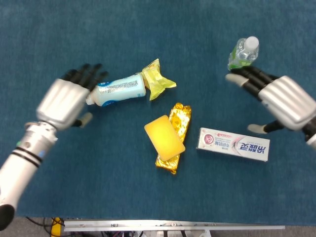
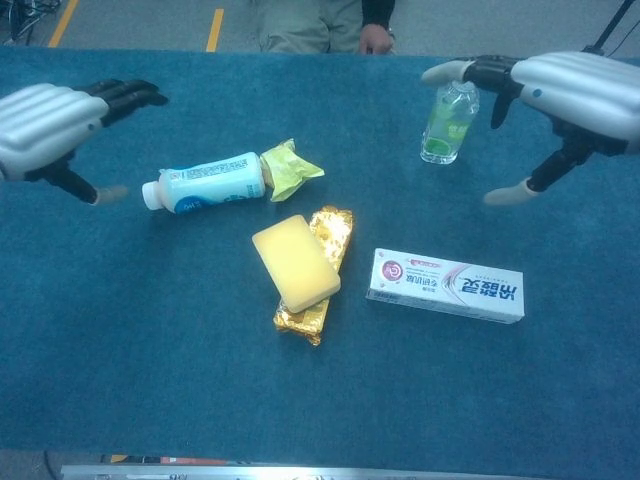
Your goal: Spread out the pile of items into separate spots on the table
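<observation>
A yellow sponge (image 1: pixel 164 137) (image 2: pixel 295 263) lies on top of a gold foil packet (image 1: pixel 177 123) (image 2: pixel 318 290) at the table's middle. A light blue bottle (image 1: pixel 117 90) (image 2: pixel 203 183) lies on its side, its base against a yellow-green wrapper (image 1: pixel 157 80) (image 2: pixel 288 167). A white toothpaste box (image 1: pixel 233 144) (image 2: pixel 446 284) lies to the right. A small clear bottle (image 1: pixel 243 54) (image 2: pixel 448 118) stands at the back right. My left hand (image 1: pixel 66 98) (image 2: pixel 55 125) hovers open, left of the blue bottle's cap. My right hand (image 1: pixel 279 101) (image 2: pixel 560 95) hovers open near the clear bottle, behind the toothpaste box.
The blue cloth-covered table (image 1: pixel 98 187) carries all the items. Its front edge (image 1: pixel 173 227) runs along the bottom. A person (image 2: pixel 325 25) stands behind the table's far edge.
</observation>
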`<state>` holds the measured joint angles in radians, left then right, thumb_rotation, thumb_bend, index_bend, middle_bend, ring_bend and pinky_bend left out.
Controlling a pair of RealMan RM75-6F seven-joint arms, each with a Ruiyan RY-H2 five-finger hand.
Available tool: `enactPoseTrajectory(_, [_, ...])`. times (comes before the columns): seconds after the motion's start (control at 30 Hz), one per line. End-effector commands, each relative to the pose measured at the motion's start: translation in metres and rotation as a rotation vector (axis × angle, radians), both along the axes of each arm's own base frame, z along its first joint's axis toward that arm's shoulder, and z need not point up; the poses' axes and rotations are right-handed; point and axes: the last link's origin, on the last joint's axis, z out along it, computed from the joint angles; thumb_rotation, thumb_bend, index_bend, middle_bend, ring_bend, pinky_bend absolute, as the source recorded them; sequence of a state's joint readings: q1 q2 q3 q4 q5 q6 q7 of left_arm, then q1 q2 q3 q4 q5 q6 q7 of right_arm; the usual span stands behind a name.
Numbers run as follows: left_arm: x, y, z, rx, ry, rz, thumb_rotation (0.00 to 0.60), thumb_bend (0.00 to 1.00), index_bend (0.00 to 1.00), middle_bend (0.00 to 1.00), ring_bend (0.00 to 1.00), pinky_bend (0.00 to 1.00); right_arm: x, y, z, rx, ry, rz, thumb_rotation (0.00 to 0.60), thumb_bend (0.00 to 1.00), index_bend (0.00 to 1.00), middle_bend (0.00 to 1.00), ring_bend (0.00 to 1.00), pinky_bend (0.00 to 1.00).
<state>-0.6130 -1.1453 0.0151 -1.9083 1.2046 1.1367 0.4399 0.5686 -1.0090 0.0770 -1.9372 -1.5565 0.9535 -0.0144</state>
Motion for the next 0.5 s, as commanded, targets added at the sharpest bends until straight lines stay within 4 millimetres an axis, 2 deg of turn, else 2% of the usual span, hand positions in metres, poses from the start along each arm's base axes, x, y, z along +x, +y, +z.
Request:
enactPoseTrajectory(0.03, [-0.016,-0.001,0.016,0.065,0.012,0.036,0.600,0.26,0.00,0.00,0.00,0.16,0.016,-0.001,-0.013,0.039,0.035,0.074,0.600,0.05,0.00,0.11,0.08,0.37])
enactPoseTrajectory(0.23, [-0.032,-0.007,0.030,0.112,0.065,0.054,0.600,0.26,0.00,0.00,0.00,0.16,0.044,-0.004,-0.037,0.090,0.096,0.202,0.600,0.00,0.00,0.11,0.08,0.37])
enactPoseTrajectory(0.5, [-0.045,-0.017,0.046,0.151,0.070,0.095,0.600,0.26,0.00,0.00,0.00,0.16,0.078,-0.006,-0.074,0.133,0.156,0.344,0.600,0.00,0.00,0.11,0.08,0.37])
